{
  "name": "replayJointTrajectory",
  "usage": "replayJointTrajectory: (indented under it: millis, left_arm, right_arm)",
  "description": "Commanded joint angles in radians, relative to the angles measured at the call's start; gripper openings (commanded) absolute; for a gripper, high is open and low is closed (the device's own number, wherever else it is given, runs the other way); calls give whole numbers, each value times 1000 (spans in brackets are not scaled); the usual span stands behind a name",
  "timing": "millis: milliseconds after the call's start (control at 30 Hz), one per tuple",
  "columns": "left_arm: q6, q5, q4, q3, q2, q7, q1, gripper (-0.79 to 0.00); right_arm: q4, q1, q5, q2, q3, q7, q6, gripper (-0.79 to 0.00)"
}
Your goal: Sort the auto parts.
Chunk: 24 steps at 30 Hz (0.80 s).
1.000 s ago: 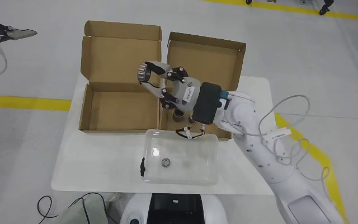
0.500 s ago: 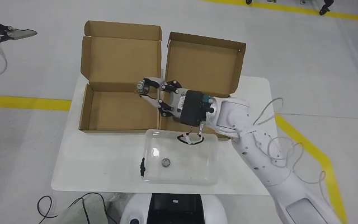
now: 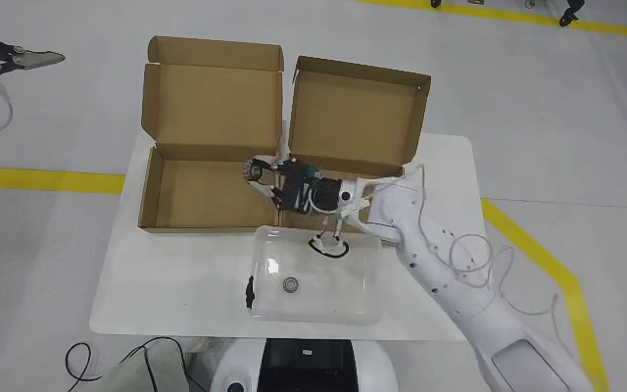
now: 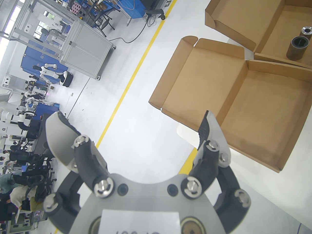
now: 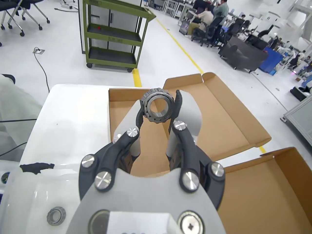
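The white table (image 3: 441, 186) carries the left box (image 3: 196, 196) and right box (image 3: 353, 108), both open, behind a clear bin (image 3: 313, 274). My right gripper (image 5: 158, 113) hangs over the left box's right end, clamped on a toothed bearing (image 5: 158, 93). My left gripper (image 4: 132, 122) is spread wide and holds nothing, out over the floor.

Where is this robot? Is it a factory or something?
Probably a factory-like workshop or robot test hall. Yellow lines mark the pale floor, a green cart stands past the table, and another white robot and blue work tables show farther back.
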Motion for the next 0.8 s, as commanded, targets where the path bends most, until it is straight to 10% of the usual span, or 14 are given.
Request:
replayJointTrajectory:
  millis: [0,767]
  left_arm:
    - [0,0,0,0,0,0,0,0]
    - [0,0,0,0,0,0,0,0]
  right_arm:
    - [36,18,15,-9,-22,36,-3,-785]
    - [545,257,141,-215,-313,198,1,-785]
